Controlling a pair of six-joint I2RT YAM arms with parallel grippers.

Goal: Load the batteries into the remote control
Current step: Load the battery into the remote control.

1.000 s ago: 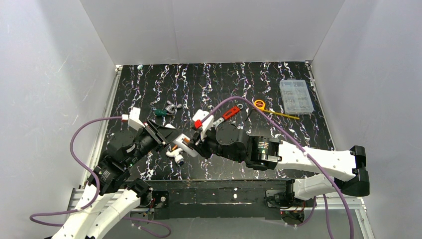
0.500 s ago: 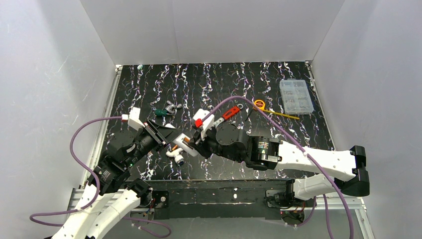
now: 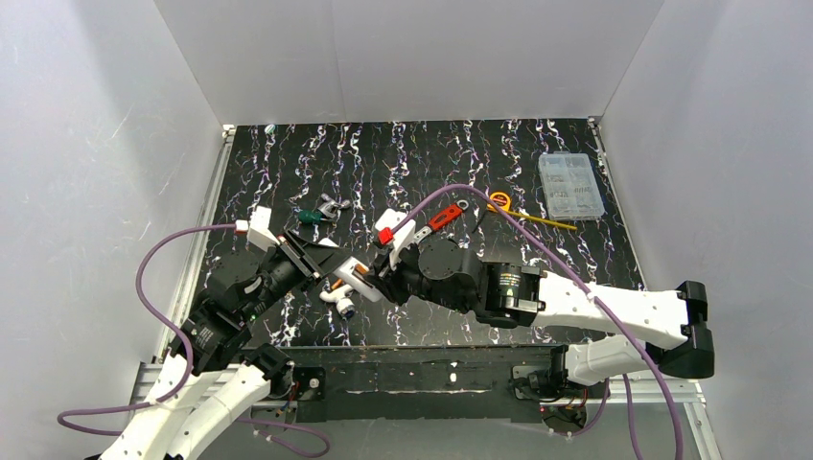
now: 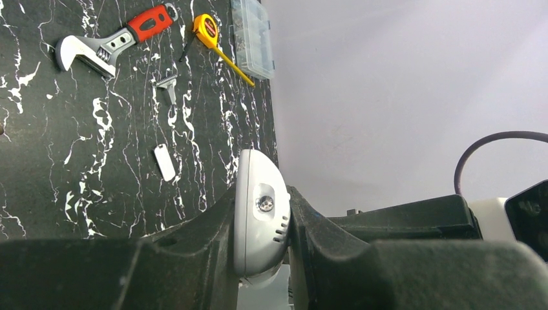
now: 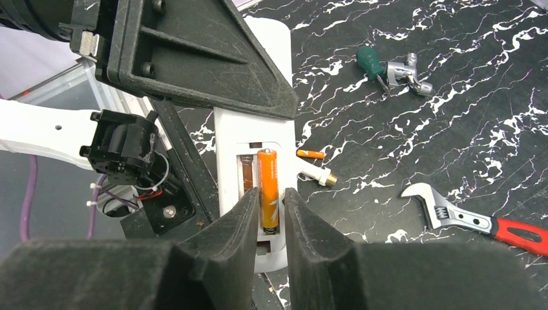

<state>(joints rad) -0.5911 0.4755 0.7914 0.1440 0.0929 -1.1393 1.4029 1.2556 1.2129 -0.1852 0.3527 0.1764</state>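
Black marbled table [image 3: 537, 153] | my left gripper [image 4: 262, 216] clamps remote control [image 5: 223, 148] by its front and back faces | my right gripper [image 5: 266, 219] pinches battery [image 5: 268, 181] at recess | cell likely light, rigid, slick: hold mid-length

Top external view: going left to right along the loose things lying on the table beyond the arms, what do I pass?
Green-handled tool → small silver metal tool → red-handled wrench → yellow tape measure → clear plastic box.
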